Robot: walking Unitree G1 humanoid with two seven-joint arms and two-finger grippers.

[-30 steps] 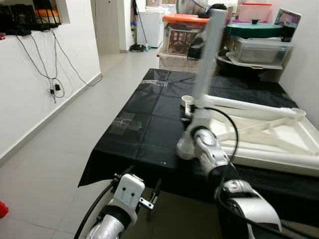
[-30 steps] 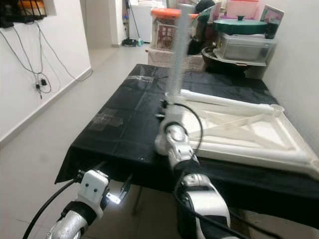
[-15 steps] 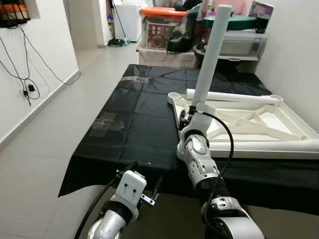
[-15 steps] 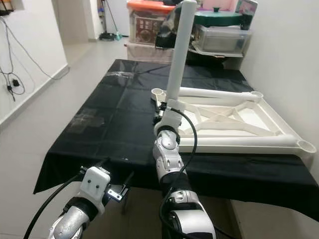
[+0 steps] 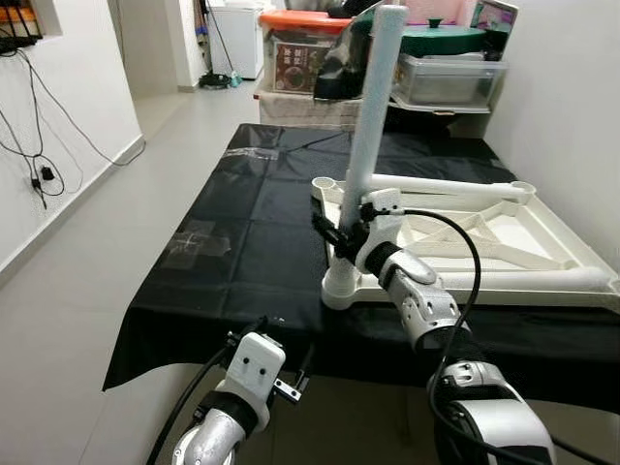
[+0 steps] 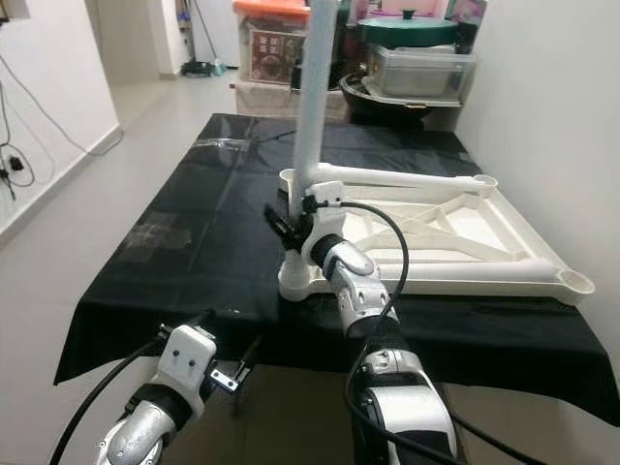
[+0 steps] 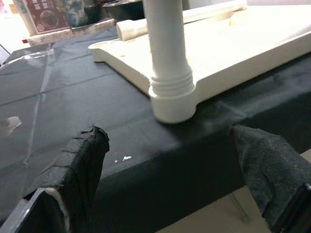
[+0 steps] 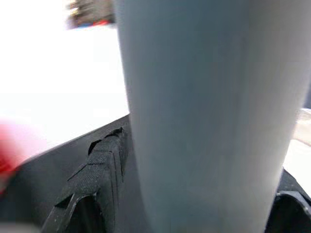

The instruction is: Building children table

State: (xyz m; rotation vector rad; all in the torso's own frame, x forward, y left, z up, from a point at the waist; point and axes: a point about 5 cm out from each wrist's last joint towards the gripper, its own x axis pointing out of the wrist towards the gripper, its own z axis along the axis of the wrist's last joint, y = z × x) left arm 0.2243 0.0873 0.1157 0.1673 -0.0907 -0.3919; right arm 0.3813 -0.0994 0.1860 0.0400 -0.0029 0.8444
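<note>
Table leg (image 5: pixel 373 116), a rigid, smooth, light-looking white tube, stands upright in the tabletop's (image 5: pixel 504 242) corner socket at 12 o'clock. Right gripper (image 5: pixel 351 235) clamps its lower end; left gripper (image 7: pixel 170 160) hangs open.

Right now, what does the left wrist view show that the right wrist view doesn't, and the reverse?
The left wrist view shows the threaded foot of the upright white plastic table leg seated in the corner socket of the upside-down white plastic tabletop, the black tablecloth under it, and the left gripper open, low before the table edge. The right wrist view shows the right gripper shut on the leg, its shaft pressed between the fingers. Both share the leg.
</note>
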